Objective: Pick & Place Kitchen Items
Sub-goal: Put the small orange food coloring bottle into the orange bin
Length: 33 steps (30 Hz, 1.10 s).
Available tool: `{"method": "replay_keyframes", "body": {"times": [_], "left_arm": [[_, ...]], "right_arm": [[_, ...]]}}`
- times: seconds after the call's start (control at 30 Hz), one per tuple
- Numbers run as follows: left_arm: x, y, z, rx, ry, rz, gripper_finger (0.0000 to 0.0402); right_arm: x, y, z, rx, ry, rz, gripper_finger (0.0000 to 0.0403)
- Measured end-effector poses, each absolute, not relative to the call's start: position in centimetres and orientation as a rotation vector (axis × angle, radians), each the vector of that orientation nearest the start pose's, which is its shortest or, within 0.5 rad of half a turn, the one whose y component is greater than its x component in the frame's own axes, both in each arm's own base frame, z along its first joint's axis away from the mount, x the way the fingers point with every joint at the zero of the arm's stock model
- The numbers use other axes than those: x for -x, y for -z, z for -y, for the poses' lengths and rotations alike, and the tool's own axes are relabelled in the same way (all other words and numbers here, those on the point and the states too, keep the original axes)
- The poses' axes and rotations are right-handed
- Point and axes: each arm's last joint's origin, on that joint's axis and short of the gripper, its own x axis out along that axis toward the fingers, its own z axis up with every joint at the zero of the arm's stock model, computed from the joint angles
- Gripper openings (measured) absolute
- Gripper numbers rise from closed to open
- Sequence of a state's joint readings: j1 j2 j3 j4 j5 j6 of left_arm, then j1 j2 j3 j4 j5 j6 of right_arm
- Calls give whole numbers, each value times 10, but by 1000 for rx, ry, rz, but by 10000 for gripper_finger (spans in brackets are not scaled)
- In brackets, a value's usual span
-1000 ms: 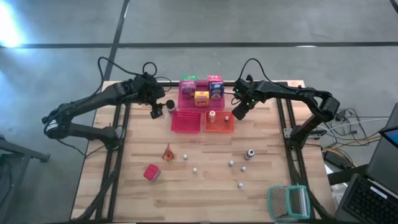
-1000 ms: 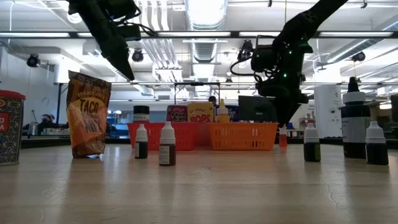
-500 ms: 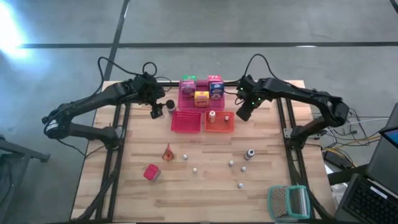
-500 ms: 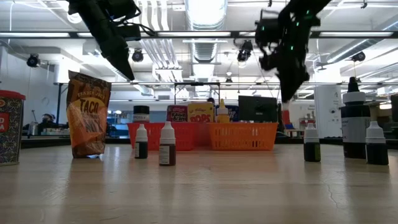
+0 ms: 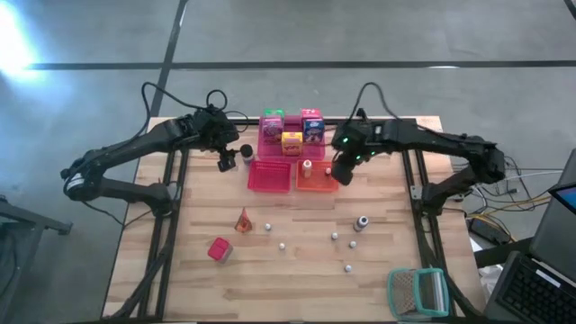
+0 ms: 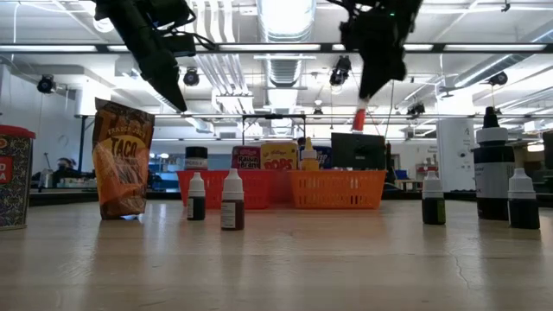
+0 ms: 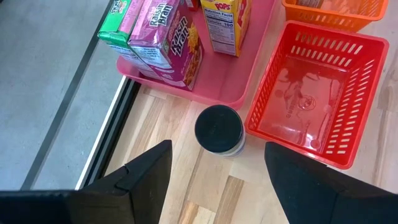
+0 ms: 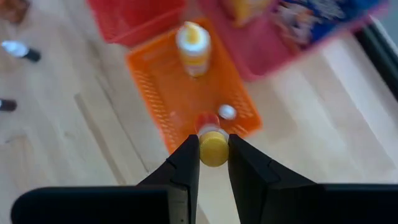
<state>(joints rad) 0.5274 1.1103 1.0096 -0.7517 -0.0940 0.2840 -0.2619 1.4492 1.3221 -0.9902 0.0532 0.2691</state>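
Note:
My right gripper [image 5: 342, 173] hangs over the right end of the orange basket [image 5: 317, 183], shut on a small red bottle with a yellow cap [image 6: 359, 118]. Another small bottle [image 5: 307, 167] stands in that basket. My left gripper [image 7: 217, 150] stands open, high above a black-lidded jar [image 7: 218, 126]. The jar rests on its base on the table between the pink tray [image 7: 205, 93] and the red basket [image 7: 311, 93]. On the pink tray stand several cartons [image 5: 290, 130]. My right gripper pinches the bottle's yellow cap [image 8: 214, 157] between its two fingers, coming steeply from above. The red body [image 8: 207, 122] hangs below the fingertips, roughly upright and lifted clear above the orange basket.
On the near half of the table stand a taco bag [image 5: 243, 220], a red can [image 5: 219, 249] and several tiny bottles [image 5: 361, 222]. A teal-framed mesh thing [image 5: 418, 292] lies at the near right corner. Bare wood lies at the table's left.
My right gripper has risen from near the table, just right of the orange basket. It has gone toward the table's left, carrying the small red bottle up with it. The bottle has been lifted clear and now hangs over the basket's right end.

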Motion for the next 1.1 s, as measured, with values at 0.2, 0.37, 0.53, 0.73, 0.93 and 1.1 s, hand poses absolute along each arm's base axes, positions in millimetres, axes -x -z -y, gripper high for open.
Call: {"method": "replay_keyframes", "body": {"times": [0.2, 0.37, 0.53, 0.73, 0.93, 1.1], "left_arm": [[-185, -302, -111, -73, -457, -918, 262], [-185, -302, -111, -72, -457, -918, 262], [-185, -302, -111, -72, -457, -918, 262], [-185, -302, -111, -72, -457, -918, 262], [-185, -302, -111, -72, -457, -918, 262], [-185, -302, -111, -72, -457, -918, 262]], "right_arm": [[-307, -288, 69, -262, 368, -1130, 60], [-323, -263, 76, -233, 365, -1201, 62], [-335, -244, 86, -212, 361, -1210, 62], [-343, -229, 97, -203, 359, -1226, 63], [-344, -222, 106, -212, 366, -1233, 63], [-347, -220, 111, -235, 345, -1209, 63]]}}
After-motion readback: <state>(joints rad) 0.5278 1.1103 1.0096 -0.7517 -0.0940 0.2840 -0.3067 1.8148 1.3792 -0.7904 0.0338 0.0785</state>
